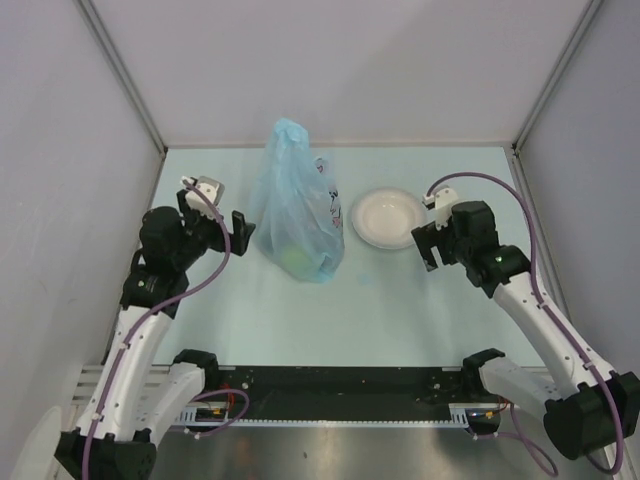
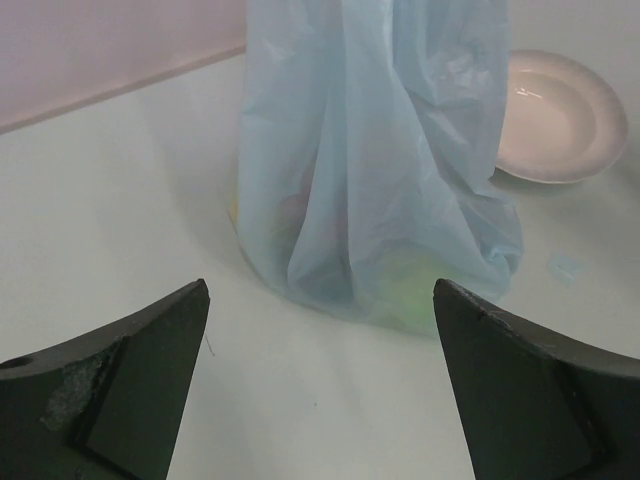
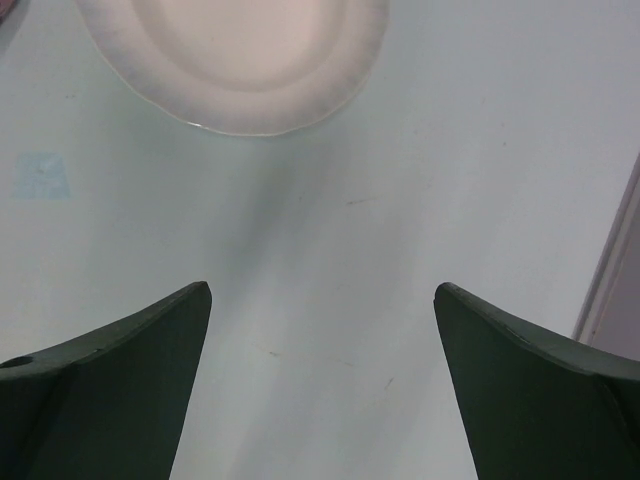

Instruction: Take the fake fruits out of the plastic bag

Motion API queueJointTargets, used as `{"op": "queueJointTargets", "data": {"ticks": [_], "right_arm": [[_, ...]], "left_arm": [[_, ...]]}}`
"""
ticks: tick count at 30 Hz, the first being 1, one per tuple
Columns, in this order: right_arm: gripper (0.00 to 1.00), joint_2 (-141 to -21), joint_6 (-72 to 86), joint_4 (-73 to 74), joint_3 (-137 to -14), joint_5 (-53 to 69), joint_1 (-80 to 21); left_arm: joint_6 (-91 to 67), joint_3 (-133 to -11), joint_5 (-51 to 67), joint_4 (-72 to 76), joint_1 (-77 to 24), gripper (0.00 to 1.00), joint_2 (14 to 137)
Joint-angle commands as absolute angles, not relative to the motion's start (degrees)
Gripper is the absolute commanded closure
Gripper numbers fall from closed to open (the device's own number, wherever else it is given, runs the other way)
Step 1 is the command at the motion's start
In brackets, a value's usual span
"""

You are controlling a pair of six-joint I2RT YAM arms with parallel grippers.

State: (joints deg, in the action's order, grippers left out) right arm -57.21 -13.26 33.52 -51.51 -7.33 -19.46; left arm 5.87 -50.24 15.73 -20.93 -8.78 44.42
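While the fake fruits (image 1: 297, 260) sit low inside the plastic bag (image 1: 297, 205), showing only as a green-yellow blur through the film, I'd say none is out yet; bag stands upright mid-surface, top gathered to a peak, can't tell if the mouth is open; white bowl (image 1: 388, 217) just beside it on the right, apart from it. Left hand (image 1: 240, 228) just beside the bag's left flank, fingers apart, holding nothing; right hand (image 1: 426, 246) near the bowl's right rim, fingers apart, also holding nothing. Risks as I see them: pinching low would likely trap film and fruit together, so the whole bag lifts or drags; thin film may slip or tear under a small grip; tall bag could topple toward the bowl if pushed from one side; round fruit spilling out could roll across the surface (image 1: 400, 310); right hand reaching in may clip the bowl.
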Motion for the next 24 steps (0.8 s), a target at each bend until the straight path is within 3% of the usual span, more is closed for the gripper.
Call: {"op": "queueJointTargets", "data": {"ticks": [1, 4, 15, 21, 24], "right_arm": [[0.01, -59.4, -23.37, 31.73, -53.79, -5.87, -18.99], [0.11, -66.16, -27.15, 28.31, -53.7, -8.26, -16.01], [0.21, -85.68, -47.36, 0.56, -49.83, -12.92, -12.48], [0.21, -84.12, -53.87, 4.74, -49.31, 6.28, -13.44], [0.2, -83.58, -56.95, 4.23, -47.03, 9.57, -16.51]], "left_arm": [[1.5, -50.62, 15.38, -19.34, -8.88, 0.0, 48.94], [0.62, -52.11, 16.69, -19.25, -8.88, 0.0, 51.94], [-1.58, -56.42, 16.79, -15.91, -2.39, 0.0, 54.23], [-0.36, -60.29, 17.23, -18.45, 2.37, 0.0, 55.46], [1.49, -61.26, 16.53, -19.86, 2.99, 0.0, 55.55]]}}
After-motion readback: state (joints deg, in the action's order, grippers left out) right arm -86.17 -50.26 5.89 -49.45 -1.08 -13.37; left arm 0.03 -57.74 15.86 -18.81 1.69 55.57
